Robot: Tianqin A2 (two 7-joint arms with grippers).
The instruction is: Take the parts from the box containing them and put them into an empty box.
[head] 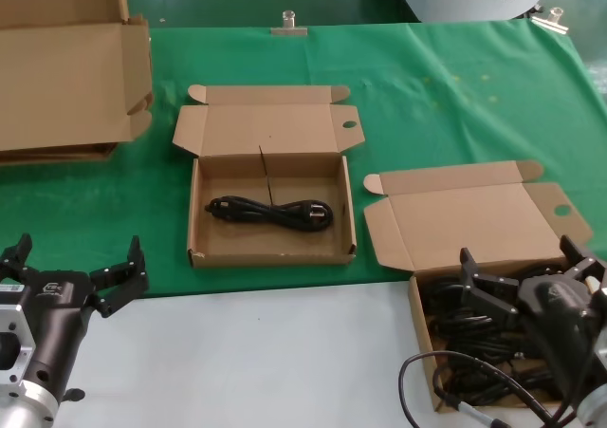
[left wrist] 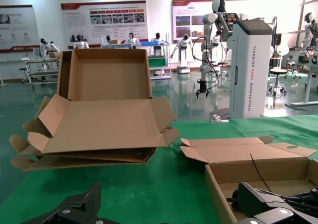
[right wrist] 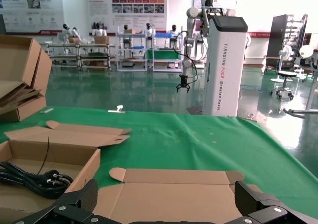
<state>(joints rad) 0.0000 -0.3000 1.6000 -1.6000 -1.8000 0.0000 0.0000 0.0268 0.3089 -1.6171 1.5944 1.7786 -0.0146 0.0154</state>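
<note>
The box containing the parts (head: 417, 316) sits at the front right with its lid (head: 469, 221) folded back; several black cord bundles (head: 444, 309) lie in it. My right gripper (head: 519, 255) hovers open and empty over this box; its wrist view shows the lid (right wrist: 174, 194) between its fingers (right wrist: 74, 204). Another mailer box (head: 196, 214) stands open in the middle and holds one coiled black cord (head: 270, 212), also seen in the left wrist view (left wrist: 258, 201). My left gripper (head: 76, 257) is open and empty at the front left, off to the left of that box.
A stack of open mailer boxes with spread flaps (head: 66, 77) fills the back left and shows in the left wrist view (left wrist: 99, 119). Green cloth (head: 455, 96) covers the far table; a white surface (head: 256, 352) lies in front. A metal clip (head: 288, 25) stands at the far edge.
</note>
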